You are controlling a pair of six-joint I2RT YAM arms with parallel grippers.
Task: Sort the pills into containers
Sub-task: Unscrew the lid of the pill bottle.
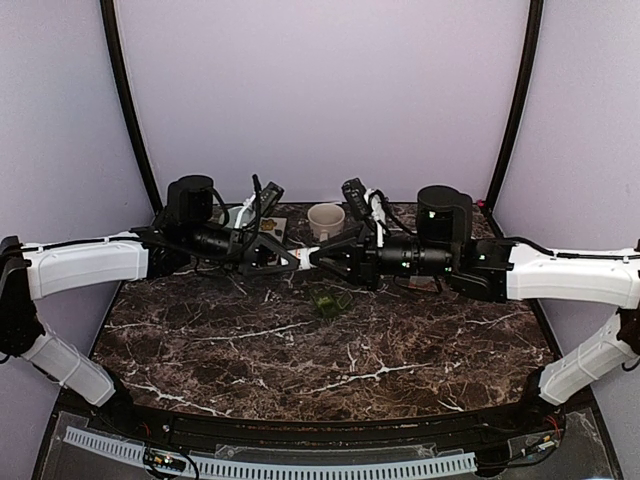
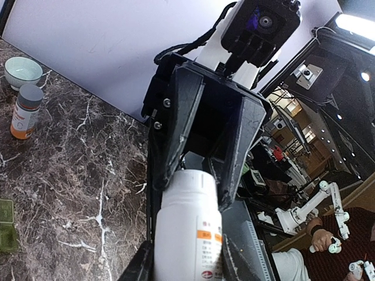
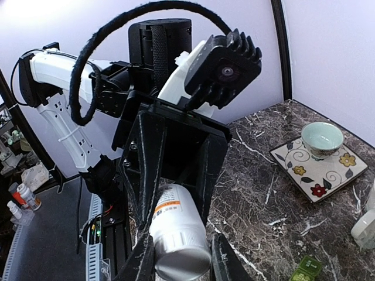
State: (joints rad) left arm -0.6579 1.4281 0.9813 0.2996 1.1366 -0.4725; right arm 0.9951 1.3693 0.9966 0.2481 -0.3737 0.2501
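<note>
1. The white bottle point(image 2: 187, 228) hangs in the air over the middle of the table, lying level with its long axis running left to right. Its narrower capped end points right and its orange-labelled body points left.
2. The left gripper point(image 2: 187, 257) is pinching the bottle's body, with a finger pressed on each side.
3. The right gripper point(image 3: 183, 254) is pinching the capped end from the opposite side, so the two grippers meet nose to nose with the bottle bridging them.
4. The pill box point(image 1: 325, 303), small and dark green, lies flat on the marble table point(image 1: 200, 350), just nearer than the held bottle and slightly right of centre. Its compartments face up. It is too small in the top view to tell which way its long axis runs.
5. Along the far edge stand a cream mug point(image 1: 326, 220) in the middle, and to its left a flowered tile point(image 3: 319, 170) carrying a pale green bowl point(image 3: 322, 137).
6. A grey-capped bottle point(image 2: 26, 111) stands upright near another pale bowl on the right side of the table.
7. Dark marble stretches from the pill box to the near edge and out to both sides. The far side is shut in by the lilac wall point(image 1: 320, 90), with both arms reaching across just in front of the mug and tile.
</note>
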